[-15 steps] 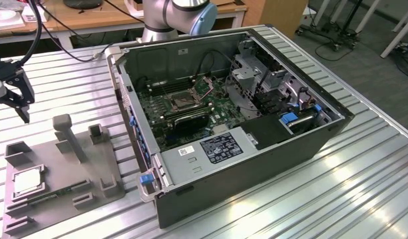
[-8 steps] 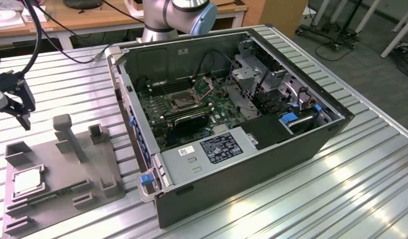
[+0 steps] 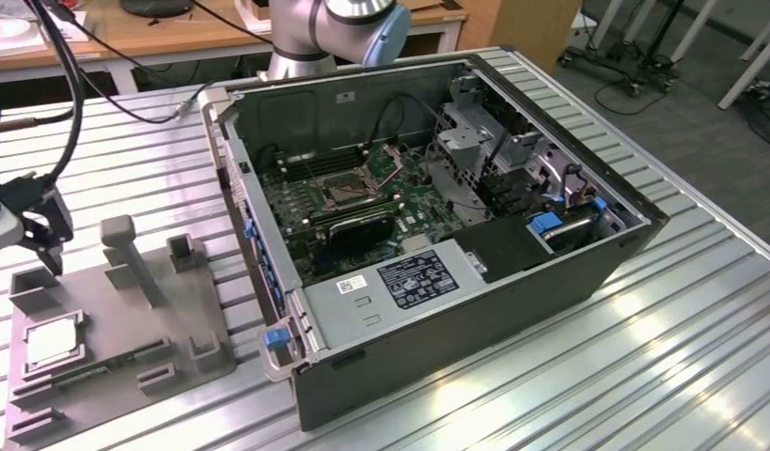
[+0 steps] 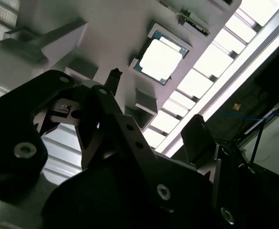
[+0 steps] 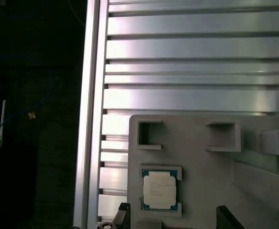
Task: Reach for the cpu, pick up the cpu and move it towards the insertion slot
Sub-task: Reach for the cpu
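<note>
While hand (image 5: 173, 220) hangs near cpu (image 5: 159, 189) | fingers (image 5: 122, 214) spread wide | nothing held | cpu lies in grey fixture plate (image 5: 201, 162)

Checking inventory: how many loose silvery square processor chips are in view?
1. The small square cpu with a pale silvery top lies in a recess of the grey fixture plate, at the exterior view's left. Another could hide inside the open black computer case.

Light falls from above, perhaps from ceiling lamps, and glares off the table (image 3: 685, 310) slats in every view. The cpu (image 4: 161, 59) is washed white in the second wrist view; the case (image 3: 297, 122) interior lies dim.
</note>
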